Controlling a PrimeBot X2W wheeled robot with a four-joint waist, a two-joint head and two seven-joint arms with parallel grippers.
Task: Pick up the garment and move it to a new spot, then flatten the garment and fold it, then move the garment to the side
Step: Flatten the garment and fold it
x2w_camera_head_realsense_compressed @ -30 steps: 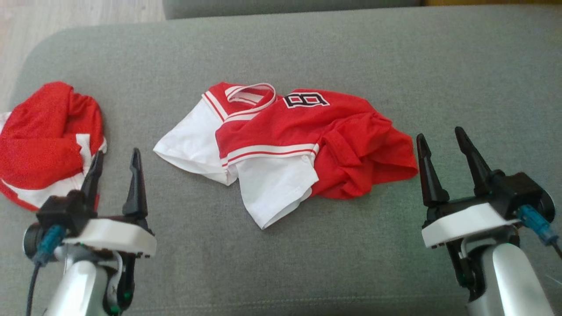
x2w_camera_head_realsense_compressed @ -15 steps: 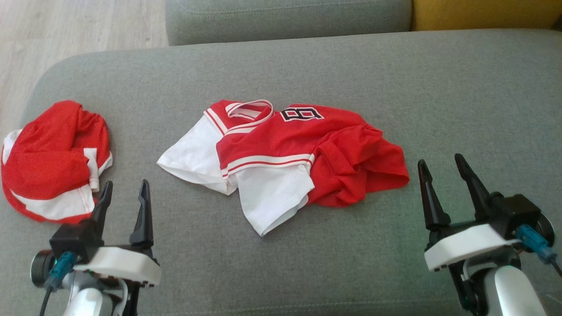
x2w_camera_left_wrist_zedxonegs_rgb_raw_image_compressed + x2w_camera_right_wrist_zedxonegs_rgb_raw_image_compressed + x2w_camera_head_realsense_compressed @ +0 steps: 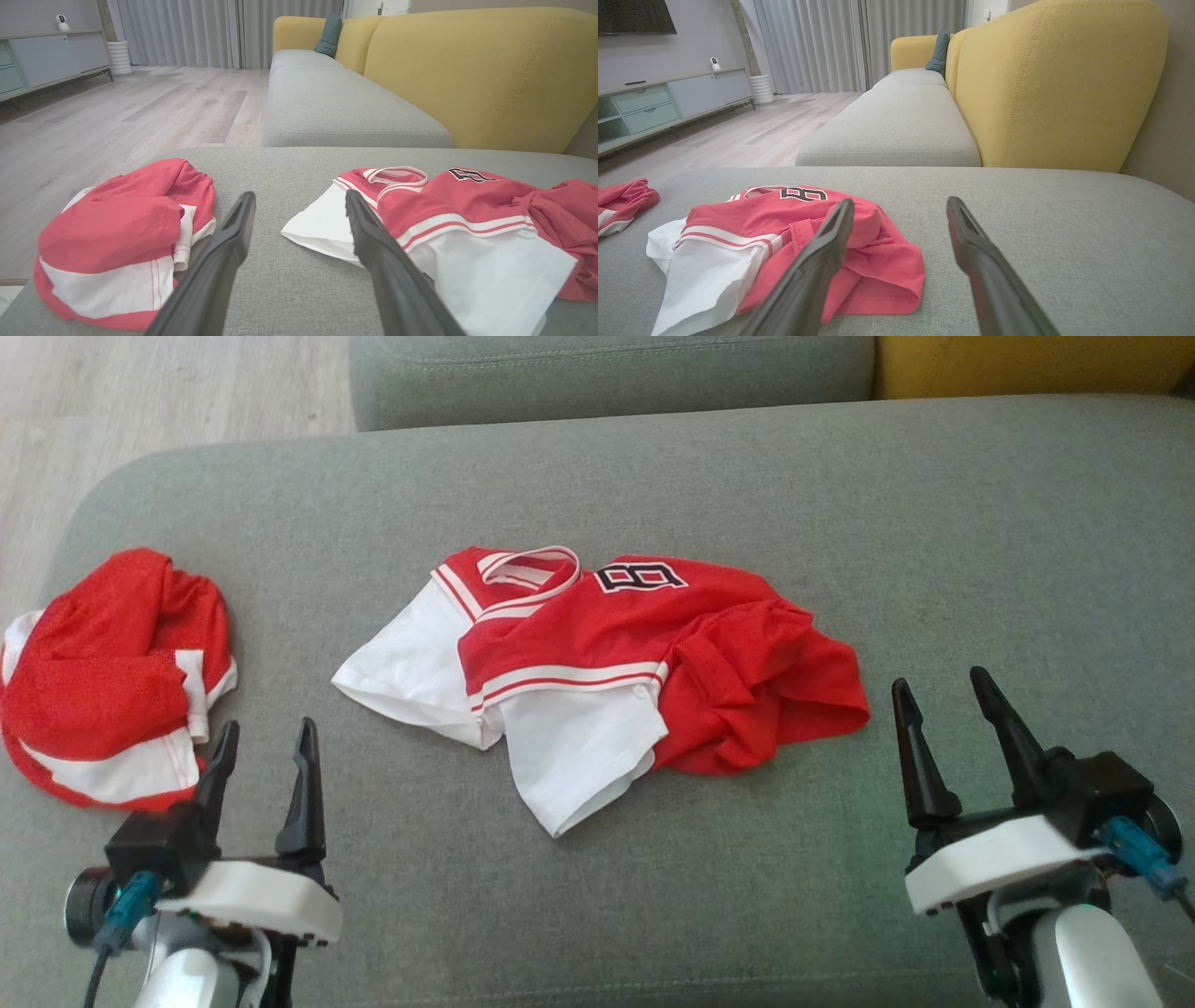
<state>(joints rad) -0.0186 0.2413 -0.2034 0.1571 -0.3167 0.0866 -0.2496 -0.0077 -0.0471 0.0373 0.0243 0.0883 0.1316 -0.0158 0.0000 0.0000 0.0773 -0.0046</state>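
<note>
The shirt lies crumpled in the middle of the grey sofa seat, between the two claws and touched by neither. It is a soft jersey. Its red body is bunched into thick folds on the robot's right, and two white sleeves lie flat toward the left and front. A red-and-white striped collar and a black number edged in white face up near the back. The cloth looks thin and limp, so it should drape and slide when lifted.

The left claw and the right claw hover low on either side, each with its fingers spread wide and nothing in them. By my reading the first step, picking the shirt up, has not begun. The next move calls for each claw to come in to an edge of the shirt, the right one to the bunched red hem nearest it, and pinch a clean fold rather than a wad.

A red bundle with white bands sits near the seat's left edge, just beyond the left claw. The seat is a coarse weave, and past it are a yellow backrest and a pale wood floor
</note>
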